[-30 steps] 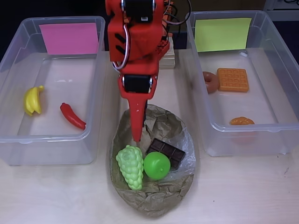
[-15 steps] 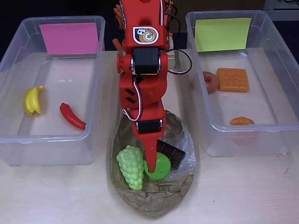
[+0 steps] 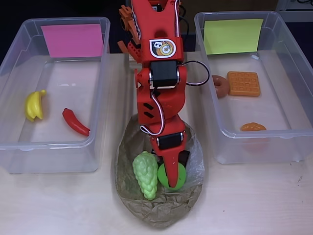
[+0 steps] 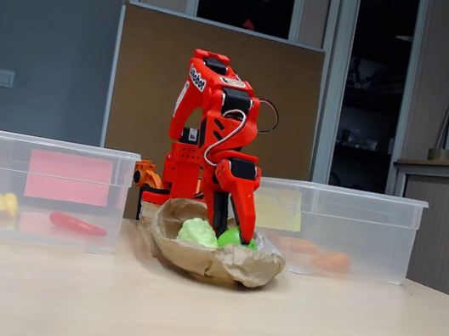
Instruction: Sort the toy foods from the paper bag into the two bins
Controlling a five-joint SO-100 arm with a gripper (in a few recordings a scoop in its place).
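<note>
My red arm reaches down into the crumpled paper bag between the two bins. The gripper is open, its fingers set apart around the green apple. The light green grapes lie just left of it. A corner of the dark chocolate bar shows behind the arm. The left bin with a pink card holds yellow bananas and a red chili. The right bin with a yellow-green card holds a donut, a waffle and a bread roll.
The bins flank the bag closely on both sides in the overhead view. Bare light wooden table lies in front of the bins and bag. A brown board stands behind the arm.
The arm has swung forward and down into the bag, from above the bag's back rim onto the apple. The grapes and the apple have shifted a little to the right.
</note>
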